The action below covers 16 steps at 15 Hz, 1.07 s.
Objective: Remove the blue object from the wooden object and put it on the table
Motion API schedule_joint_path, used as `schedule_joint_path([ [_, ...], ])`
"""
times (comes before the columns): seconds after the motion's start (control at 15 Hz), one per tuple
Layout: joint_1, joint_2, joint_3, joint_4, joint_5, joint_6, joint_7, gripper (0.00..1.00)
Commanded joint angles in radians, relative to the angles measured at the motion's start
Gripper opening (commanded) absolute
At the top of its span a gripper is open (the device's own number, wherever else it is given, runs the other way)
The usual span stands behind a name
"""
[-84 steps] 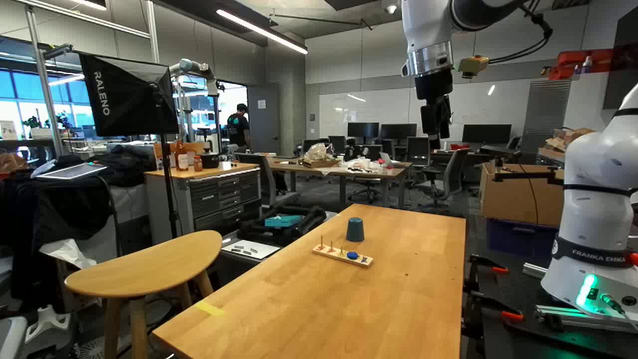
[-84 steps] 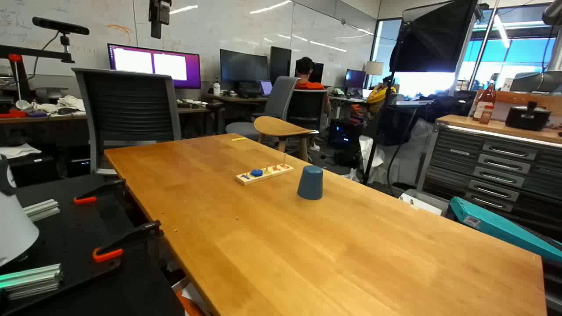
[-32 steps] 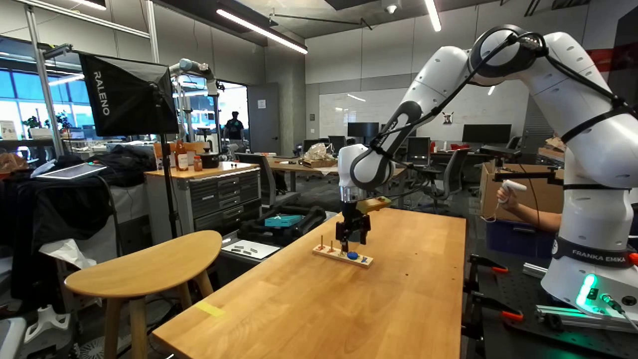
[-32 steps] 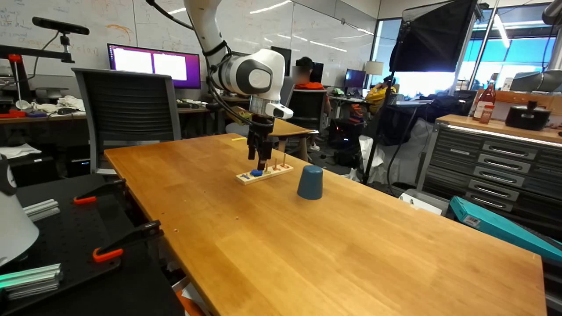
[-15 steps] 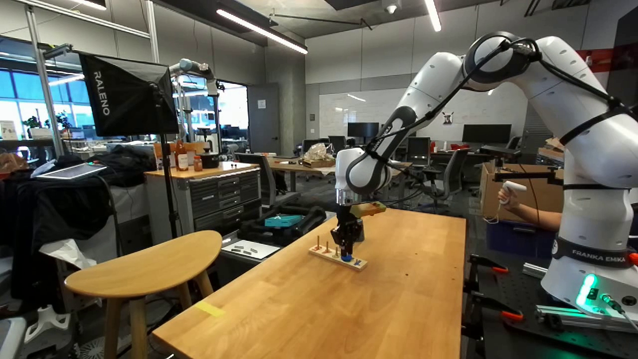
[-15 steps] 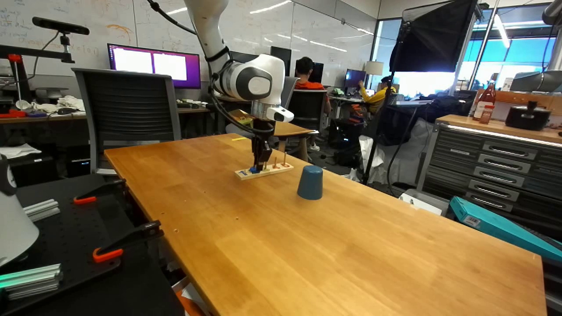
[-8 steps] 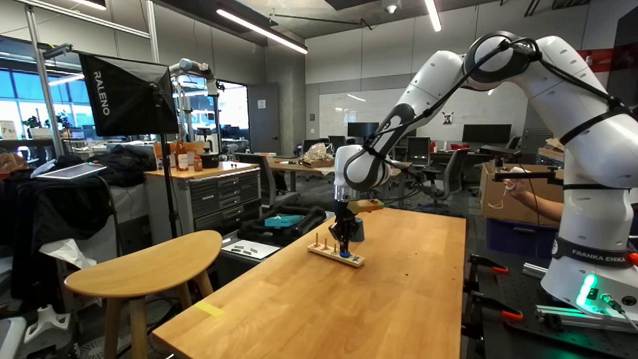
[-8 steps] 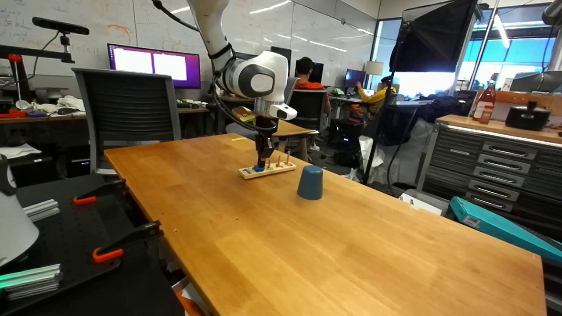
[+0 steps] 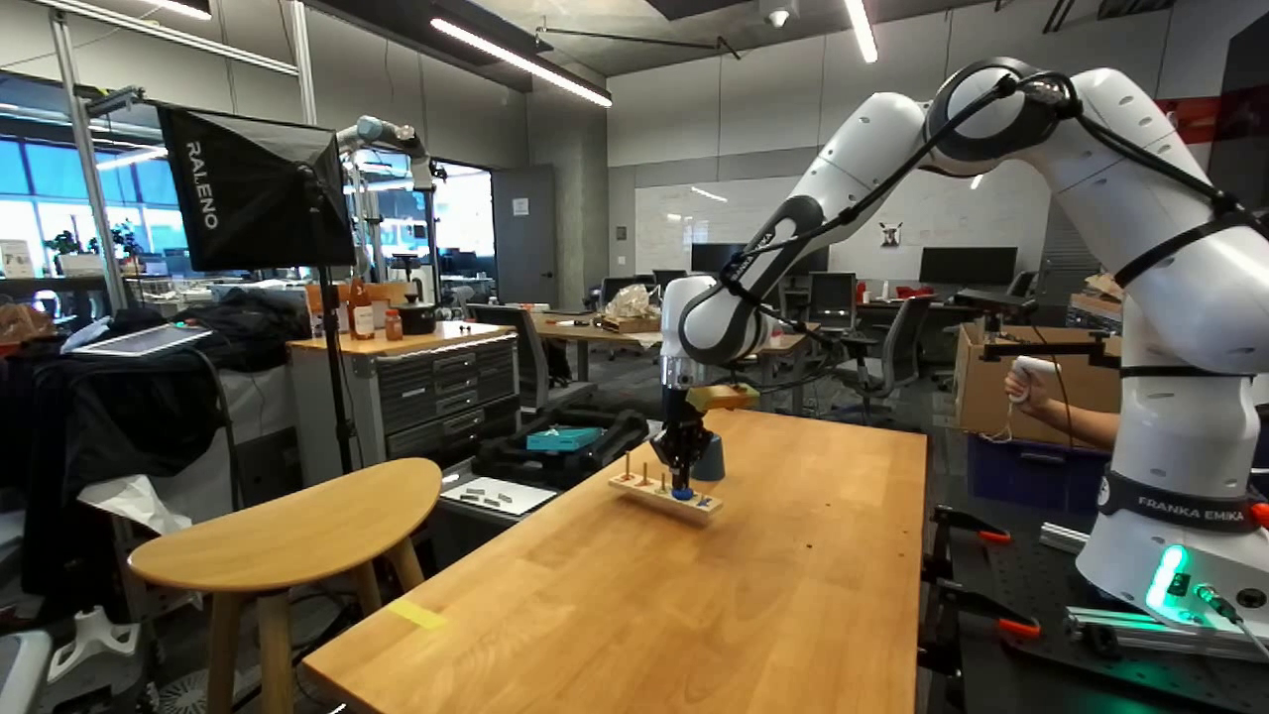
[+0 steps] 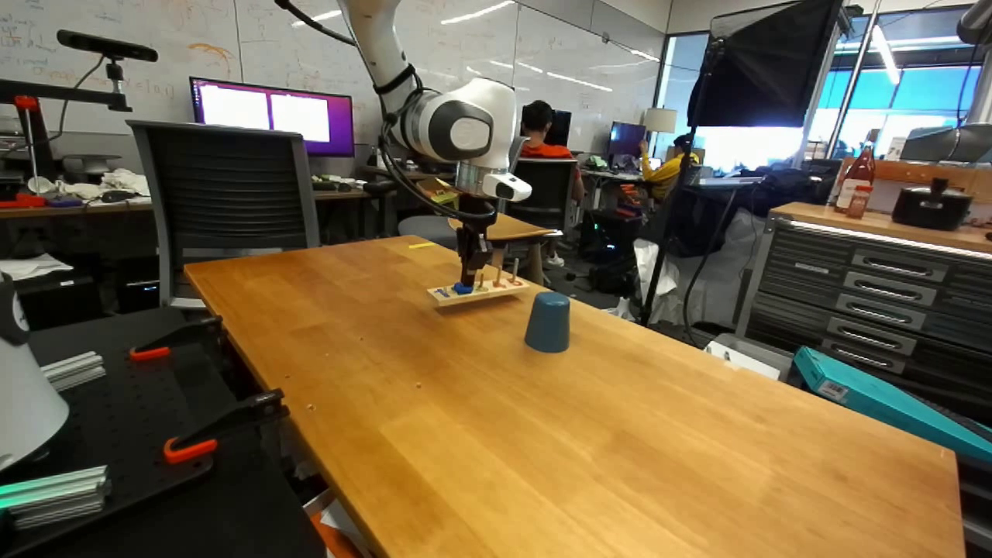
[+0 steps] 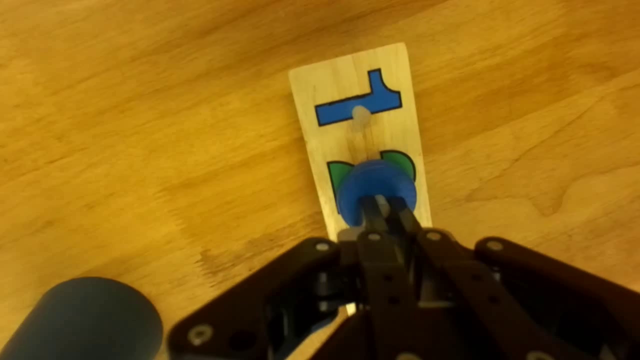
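Blue disc on the wooden pegboard, gripper right over it.
The jaws look nearly together, pinching what seems to be the peg poking through the disc; the pegboard appears to hang just above the tabletop, though I can't be certain from here. I can read "RALENO" on the studio light and "FRANKA EMIKA" round the robot base. Only the wrist view makes the blue "1" on the pegboard legible; it cuts off the cup, which shows whole in an exterior view. One end of the pegboard is near a long edge of the tabletop; past the other, open wood spreads toward the robot base.
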<state>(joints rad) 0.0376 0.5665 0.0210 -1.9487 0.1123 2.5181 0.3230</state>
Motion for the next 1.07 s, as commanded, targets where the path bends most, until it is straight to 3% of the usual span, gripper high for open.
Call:
schedule_joint_path([
  [0.0, 0.006, 0.013, -0.036, 0.017, 0.001, -0.038, -0.003, 0.07],
  [0.4, 0.009, 0.023, -0.048, 0.009, 0.001, -0.051, -0.004, 0.08],
  [0.47, 0.01, 0.023, -0.049, 0.008, 0.0, -0.053, -0.003, 0.33],
  [0.53, 0.011, 0.023, -0.049, 0.006, -0.001, -0.055, -0.003, 0.34],
  [1.0, 0.032, 0.012, -0.053, -0.01, -0.026, -0.047, -0.002, 0.86],
])
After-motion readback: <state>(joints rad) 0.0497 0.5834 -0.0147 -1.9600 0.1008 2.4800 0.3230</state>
